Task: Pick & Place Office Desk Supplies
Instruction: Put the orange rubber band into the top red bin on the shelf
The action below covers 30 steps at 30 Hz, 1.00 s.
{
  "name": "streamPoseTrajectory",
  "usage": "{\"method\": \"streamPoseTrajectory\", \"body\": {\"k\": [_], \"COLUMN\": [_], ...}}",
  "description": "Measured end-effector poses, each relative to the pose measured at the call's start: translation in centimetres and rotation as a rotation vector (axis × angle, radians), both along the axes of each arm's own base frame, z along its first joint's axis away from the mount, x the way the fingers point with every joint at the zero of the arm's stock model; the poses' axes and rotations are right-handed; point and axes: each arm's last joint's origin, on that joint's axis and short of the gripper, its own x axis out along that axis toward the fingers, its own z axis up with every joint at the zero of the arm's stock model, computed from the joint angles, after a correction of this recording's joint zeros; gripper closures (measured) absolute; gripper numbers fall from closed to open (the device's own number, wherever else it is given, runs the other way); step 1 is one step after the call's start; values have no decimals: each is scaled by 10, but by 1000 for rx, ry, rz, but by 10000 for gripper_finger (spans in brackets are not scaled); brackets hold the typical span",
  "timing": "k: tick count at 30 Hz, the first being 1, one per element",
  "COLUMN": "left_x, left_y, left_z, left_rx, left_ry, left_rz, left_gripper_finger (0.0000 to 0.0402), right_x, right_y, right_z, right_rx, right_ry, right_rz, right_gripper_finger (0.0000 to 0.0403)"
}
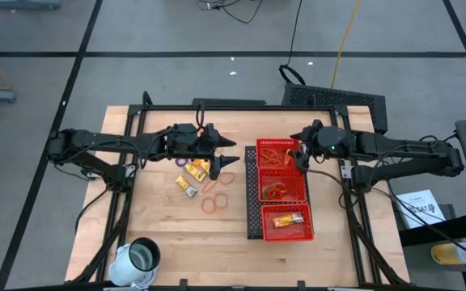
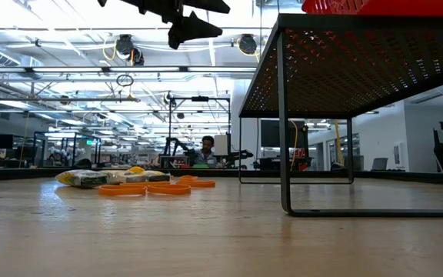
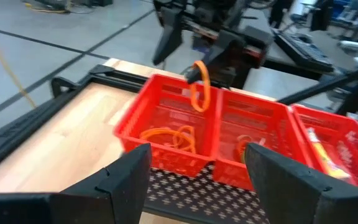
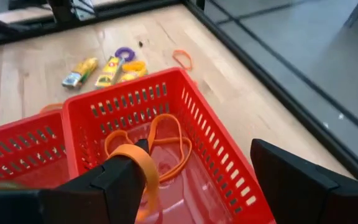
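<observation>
Right gripper [image 4: 191, 180] fingers spread wide over the end compartment of the red mesh tray [image 1: 259, 191], one rubber band [image 4: 143, 171] draped over a single finger [image 4: 114, 183], hanging loose, not pinched; same band seen dangling from that finger in the left wrist view. Directly below: more orange bands [image 4: 166, 149] lying on the compartment floor. Looks like a drop in progress, with the band snagged on the finger instead of falling; likely needs a shake or tilt to shed it. Next compartment along holds another band tangle [image 1: 275, 191], far compartment a yellow packet [image 1: 288, 219]. Left gripper [image 1: 226, 152] fingers also apart, holding nothing, hovering above the loose pile on the tabletop [image 1: 160, 218] beside the tray. Under and just past those fingers: band loops [image 1: 217, 200] lying flat, yellow packets [image 1: 194, 170], a purple ring-like piece [image 1: 182, 162] near them. Handling guess: bands very light, soft, stretchy, clingy on finger pads; flat on wood so hard to get under, best pinched across one strand where a loop lifts or overlaps another. Packets light, semi-stiff, probably slick wrap; grip across the short width at mid-length. White cup [image 1: 140, 257] well away from both grippers at the tabletop's near corner.
</observation>
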Motion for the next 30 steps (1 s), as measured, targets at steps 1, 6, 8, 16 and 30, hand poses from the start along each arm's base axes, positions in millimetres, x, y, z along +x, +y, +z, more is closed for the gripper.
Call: {"method": "streamPoseTrajectory", "body": {"k": [1, 6, 8, 16, 30], "left_x": [0, 0, 0, 0, -5], "left_y": [0, 2, 2, 2, 3], "left_z": [0, 0, 0, 0, -13], "left_rx": [4, 14, 15, 14, 0], "left_ry": [0, 1, 1, 3, 140], "left_rz": [14, 54, 55, 55, 132], "left_gripper_finger": [133, 133, 133, 133, 133], "right_x": [2, 15, 18, 24, 24], "right_y": [-1, -7, -8, -8, -10], "right_z": [2, -1, -3, 3, 6], "right_rx": [4, 8, 12, 56, -8], "right_ry": [12, 114, 160, 105, 89], "right_rz": [-6, -21, -26, 13, 6], "right_gripper_finger": [133, 134, 134, 134, 138]}}
